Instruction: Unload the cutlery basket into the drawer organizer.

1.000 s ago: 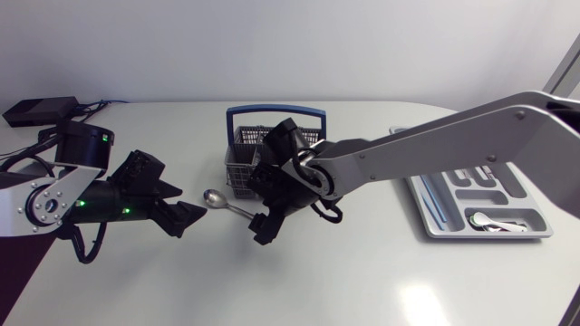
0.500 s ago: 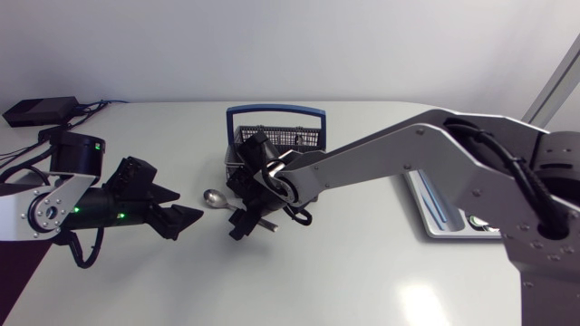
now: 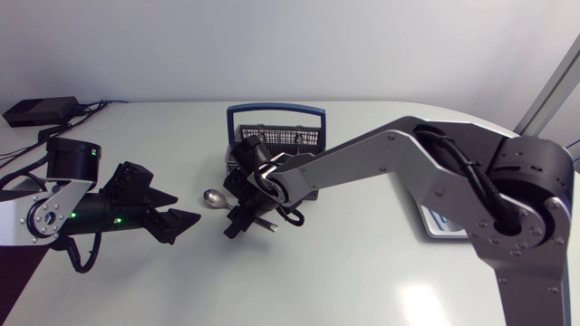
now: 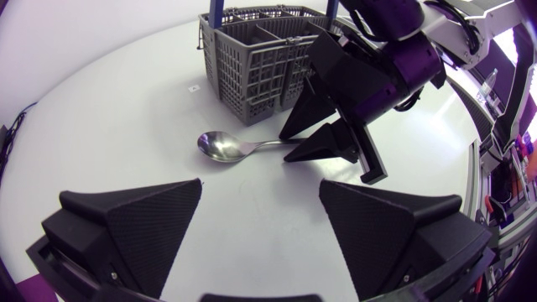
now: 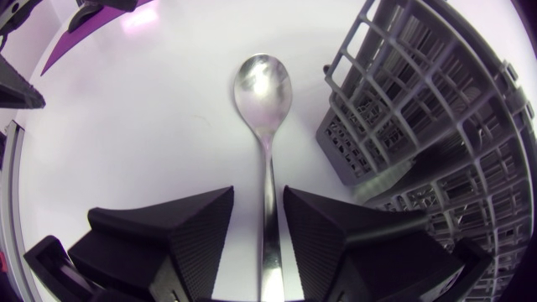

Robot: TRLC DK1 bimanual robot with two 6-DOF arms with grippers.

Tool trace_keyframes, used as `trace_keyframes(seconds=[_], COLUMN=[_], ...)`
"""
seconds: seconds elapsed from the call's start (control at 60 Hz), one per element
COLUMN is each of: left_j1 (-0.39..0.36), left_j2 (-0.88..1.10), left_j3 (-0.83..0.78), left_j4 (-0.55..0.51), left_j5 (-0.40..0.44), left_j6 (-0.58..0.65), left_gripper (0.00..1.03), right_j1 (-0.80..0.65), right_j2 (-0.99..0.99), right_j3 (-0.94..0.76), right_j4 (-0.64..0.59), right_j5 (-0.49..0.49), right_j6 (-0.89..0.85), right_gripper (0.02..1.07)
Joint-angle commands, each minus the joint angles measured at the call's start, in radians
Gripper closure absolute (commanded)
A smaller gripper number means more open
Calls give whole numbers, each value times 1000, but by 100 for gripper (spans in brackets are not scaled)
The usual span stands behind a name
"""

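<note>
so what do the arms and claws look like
The left arm and right arm have silver-grey links, black joints and black cables; the left shows small green lights. The left claw and right claw are matte black, with two broad wedge fingers each.

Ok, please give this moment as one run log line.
right gripper: open, astride spoon handle | spoon: flat on table, beside cutlery basket | left gripper: open, empty
</note>
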Motion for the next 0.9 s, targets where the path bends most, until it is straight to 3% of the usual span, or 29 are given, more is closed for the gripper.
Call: trace_keyframes(seconds=[0.0,0.117,0.283,0.617,0.883], left_j1=[7,7,6,1,-2], left_j2=[16,14,7,-10,-38], left_j3=[-29,-29,-31,-34,-21], left_j4=[5,5,3,-3,-29], left_j5=[12,12,14,14,12], left_j6=[23,23,21,18,15], left_gripper=[5,5,5,5,5], right_j1=[2,2,11,11,-96], right_j2=[37,28,-8,-207,-457], right_j3=[12,0,-45,-217,-444], right_j4=[-40,-80,-101,-126,-138], right_j5=[2,-24,-64,-102,-171], right_j6=[26,24,8,-78,-166], right_gripper=[82,97,101,101,101])
